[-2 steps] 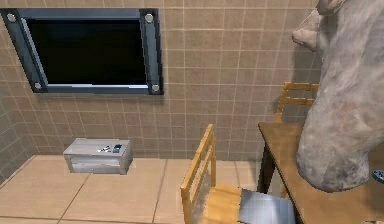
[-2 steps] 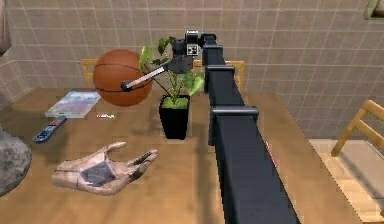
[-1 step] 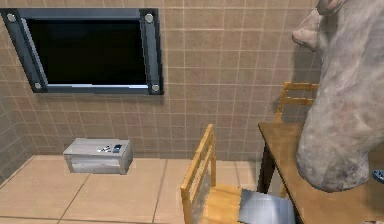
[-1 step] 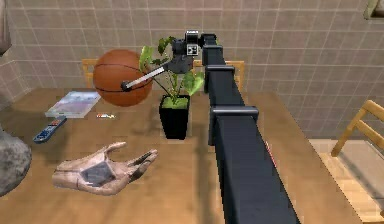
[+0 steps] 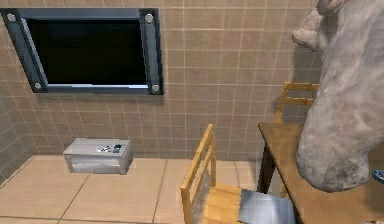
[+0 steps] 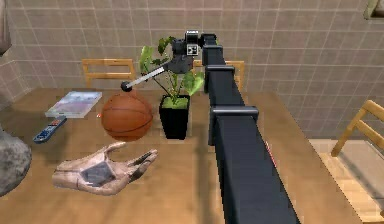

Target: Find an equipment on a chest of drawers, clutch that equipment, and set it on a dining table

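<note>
The basketball (image 6: pixel 127 115) sat on the wooden dining table (image 6: pixel 300 140), just beside a potted plant (image 6: pixel 174 95), with a carved hand (image 6: pixel 105 170) lying near it. The arm (image 6: pixel 235 130) stretched across the tabletop, and the gripper (image 6: pixel 145 80) ended close by ball and plant. I couldn't tell whether it gripped anything.

Wooden table (image 6: pixel 290 140) carries: basketball (image 6: pixel 127 115) near centre; potted plant (image 6: pixel 174 118) just beside it; book (image 6: pixel 76 103) and remote (image 6: pixel 47 130) toward the arm side view's left; hand sculpture (image 6: pixel 105 170) nearer; grey statue (image 6: pixel 10 165) at left edge.
</note>
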Controlling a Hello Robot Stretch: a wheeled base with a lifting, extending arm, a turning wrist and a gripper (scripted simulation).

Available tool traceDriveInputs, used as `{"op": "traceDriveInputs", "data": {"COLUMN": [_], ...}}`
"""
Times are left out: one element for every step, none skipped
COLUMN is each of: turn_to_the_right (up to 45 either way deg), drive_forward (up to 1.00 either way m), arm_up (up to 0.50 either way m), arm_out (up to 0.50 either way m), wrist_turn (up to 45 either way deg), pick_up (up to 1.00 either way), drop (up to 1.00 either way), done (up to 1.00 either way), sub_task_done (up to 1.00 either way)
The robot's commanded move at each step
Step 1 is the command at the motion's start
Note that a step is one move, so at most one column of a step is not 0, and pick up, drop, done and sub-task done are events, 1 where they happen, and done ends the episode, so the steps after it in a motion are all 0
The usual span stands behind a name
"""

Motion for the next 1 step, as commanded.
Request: {"op": "traceDriveInputs", "data": {"turn_to_the_right": [0.0], "drive_forward": [0.0], "arm_up": [0.0], "arm_out": [-0.1], "wrist_turn": [0.0], "pick_up": [0.0], "drop": [0.0], "done": [0.0], "sub_task_done": [0.0]}}
